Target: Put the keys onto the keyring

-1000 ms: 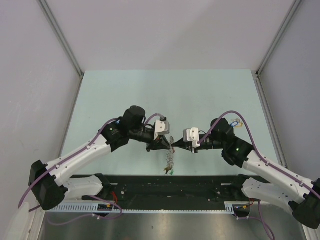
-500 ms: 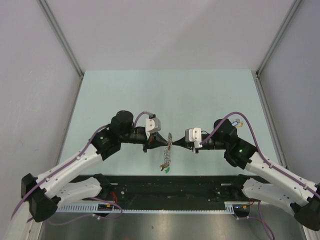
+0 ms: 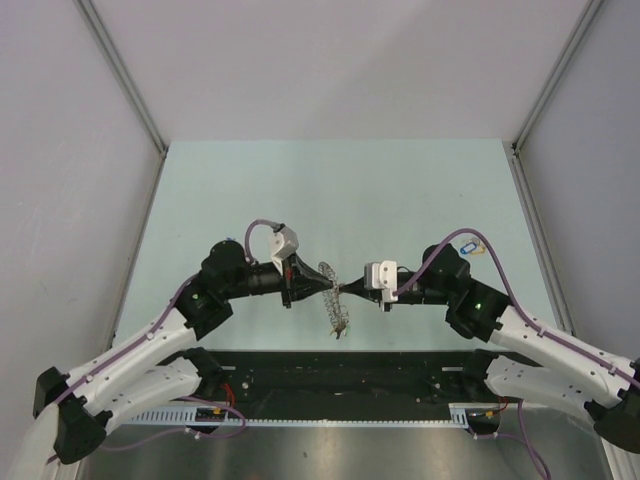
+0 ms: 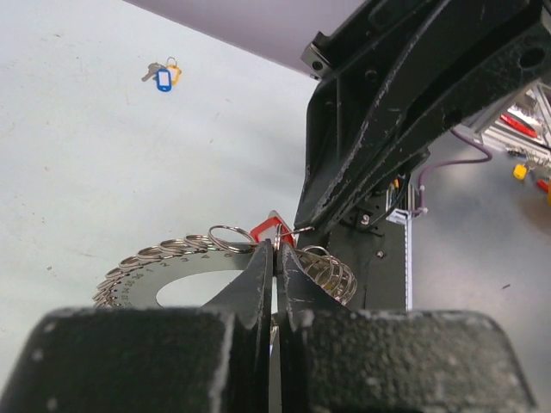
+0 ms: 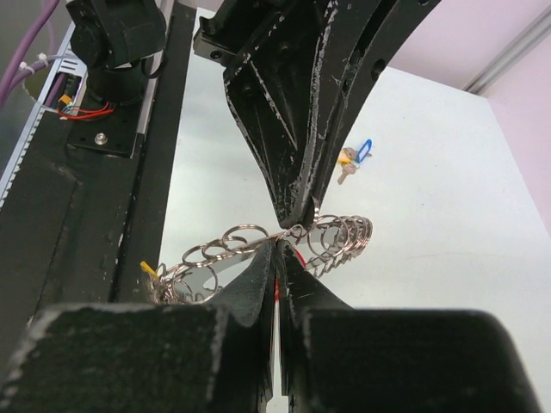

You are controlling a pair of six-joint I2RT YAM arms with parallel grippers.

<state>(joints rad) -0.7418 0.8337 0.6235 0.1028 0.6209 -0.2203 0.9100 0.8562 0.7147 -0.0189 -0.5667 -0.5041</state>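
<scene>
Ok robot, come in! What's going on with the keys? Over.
Left claw shut on big silvery coiled-metal keyring. Right claw shut on one of its small split rings, tip to tip. Blue and yellow-headed keys lie loose, far right. Nothing in the way.

top cam: overhead, far | wrist cams: close, opposed; share keyring (image 4: 185,248)

Count: 2 arms, left arm (image 3: 150,340) and right arm (image 3: 540,340). 2 grippers: left gripper (image 4: 274,251), right gripper (image 5: 277,255). 1 keyring (image 4: 172,281), carrying a row of small split rings (image 4: 228,236), too many and too overlapped to count. Key tags visible: 4. That's 1 red tag (image 4: 265,229) and 1 yellow tag (image 5: 148,268) at the keyring, plus a loose pair (image 4: 164,76) on the table (image 4: 77,172), 1 blue and 1 yellow.
</scene>
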